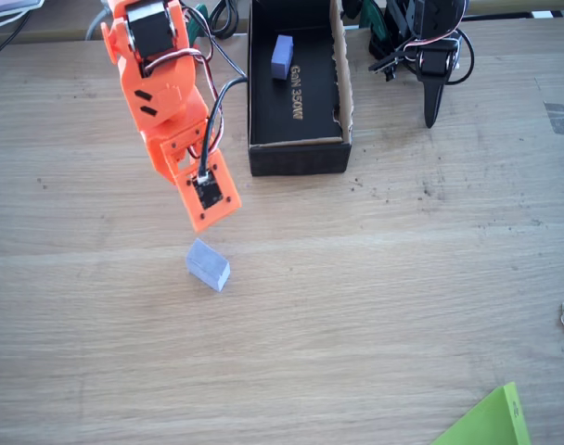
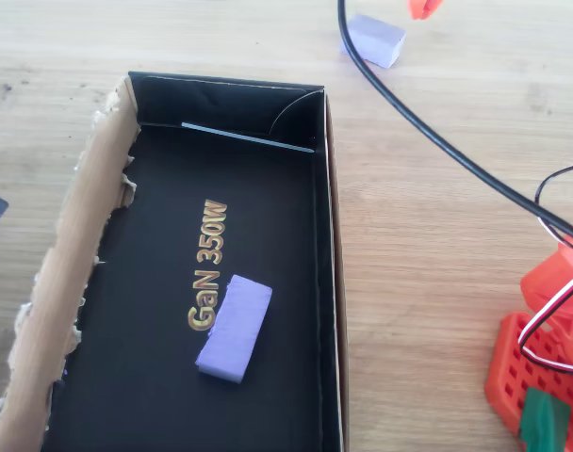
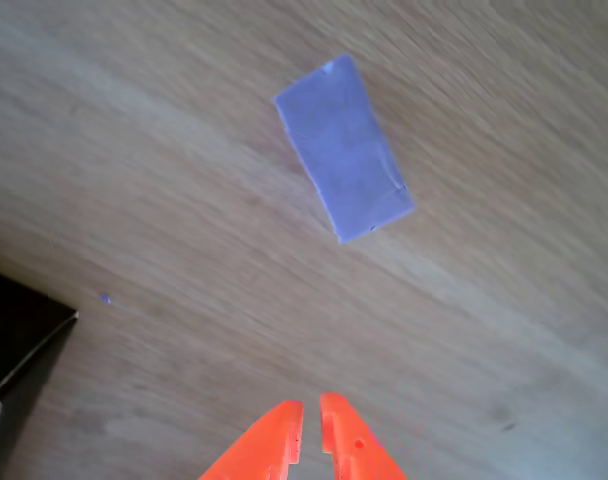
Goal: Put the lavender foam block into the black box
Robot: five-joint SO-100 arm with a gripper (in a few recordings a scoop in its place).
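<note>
Lavender foam block (image 1: 209, 264) lying flat on bare wood toward the middle of the table (image 1: 384, 306), well short of the black box (image 1: 298, 156) at the far edge. Already inside that box: a deeper periwinkle block (image 2: 234, 327) beside the gold lettering. Orange gripper (image 3: 310, 440) hanging above the table just on the box side of the lavender block, not touching it; fingertips nearly together in the wrist view, holding nothing. Step in hand, by the look of it: the approach, grasp not yet made. Next move calls for opening the jaws, shifting over the block, turning to span its narrow sides, then descending. Lift and carry to the box after that.
</note>
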